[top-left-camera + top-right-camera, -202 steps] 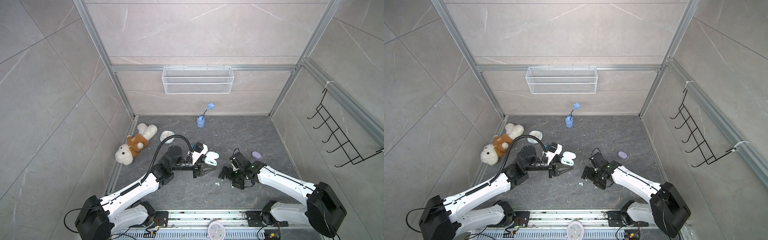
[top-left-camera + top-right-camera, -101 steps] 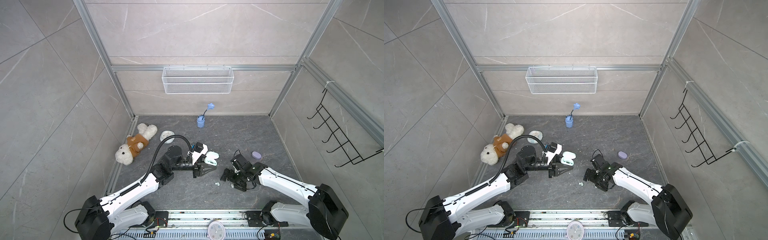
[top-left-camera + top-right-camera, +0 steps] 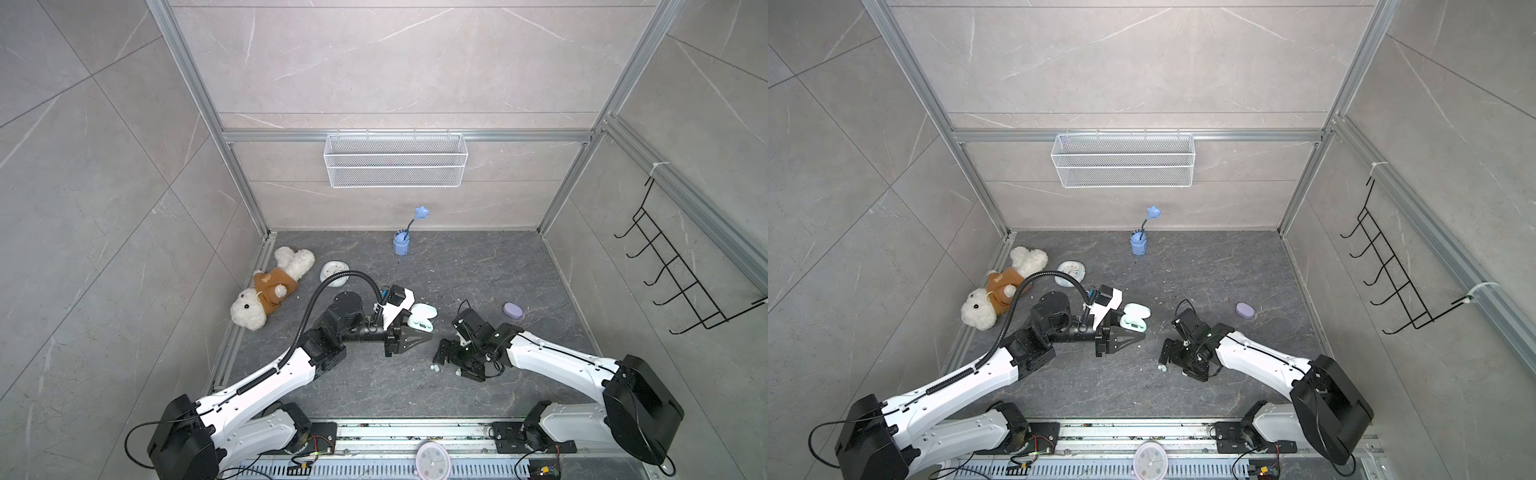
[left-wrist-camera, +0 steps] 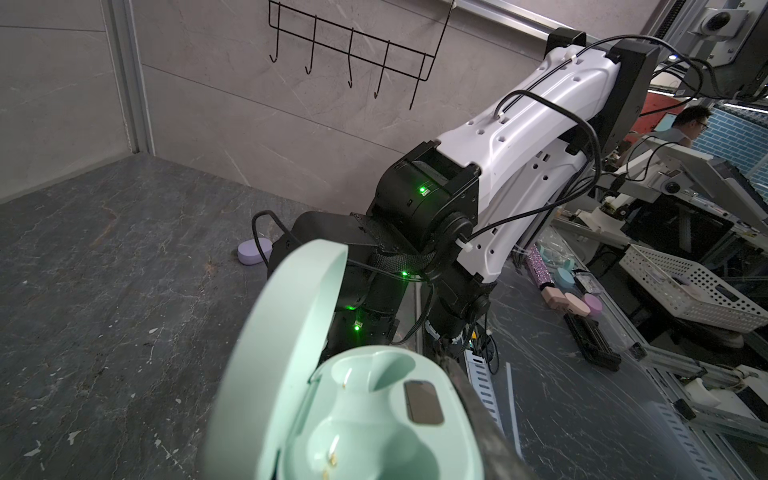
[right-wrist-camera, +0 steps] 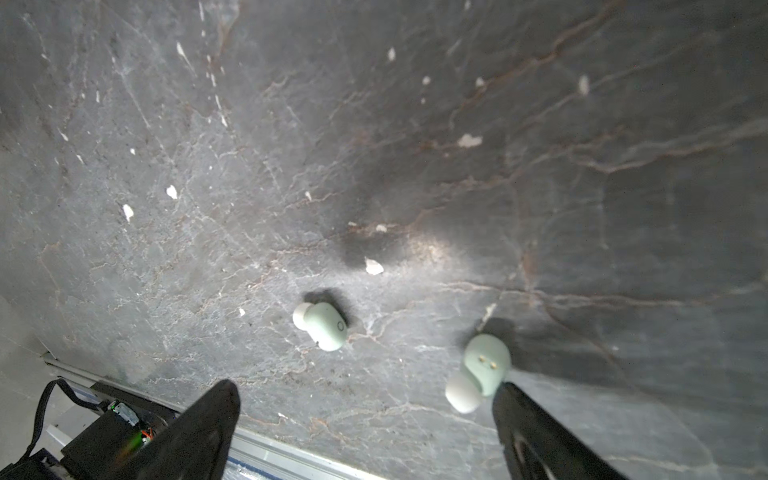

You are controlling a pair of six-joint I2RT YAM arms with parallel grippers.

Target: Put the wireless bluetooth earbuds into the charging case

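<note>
Setting: grey tiled booth with aluminium framing. The floor of it is a dark grey stone-patterned worktop (image 3: pixel 478 266) flecked with pale crumbs.

Item, my left claw (image 3: pixel 422 330): pressed in on the mint green oval plastic charging case (image 4: pixel 374 415). In the left wrist view one dark finger lies against the case's side, and the other is hidden behind the raised lid. I hold it with the lid swung back so that, as I judge it, both moulded wells face my other arm. Both wells are empty, their gold contacts bare.

Item, my right claw (image 5: pixel 365 386): spread wide, holding nothing, pointed down at the worktop near the front rail.

Item, two mint green glossy plastic wireless bluetooth earbuds (image 5: pixel 322 326): one lies on its side ahead of the gap between my fingers. The second earbud (image 5: pixel 482 370) lies contacts-up just beside one fingertip, perhaps touching it. The wide spread is, I judge, for straddling a bud without knocking it, though the nearer one risks a nudge.

Item, not in use: closed lavender oval plastic case (image 3: pixel 513 310), well apart from both claws. A white plush bear in a brown jumper (image 3: pixel 266 297), a round white clock (image 3: pixel 334 272) and a blue cup with a flower stem (image 3: pixel 401 245) sit out of both arms' way.

Status: neither bud seated, pick-up not yet begun.
</note>
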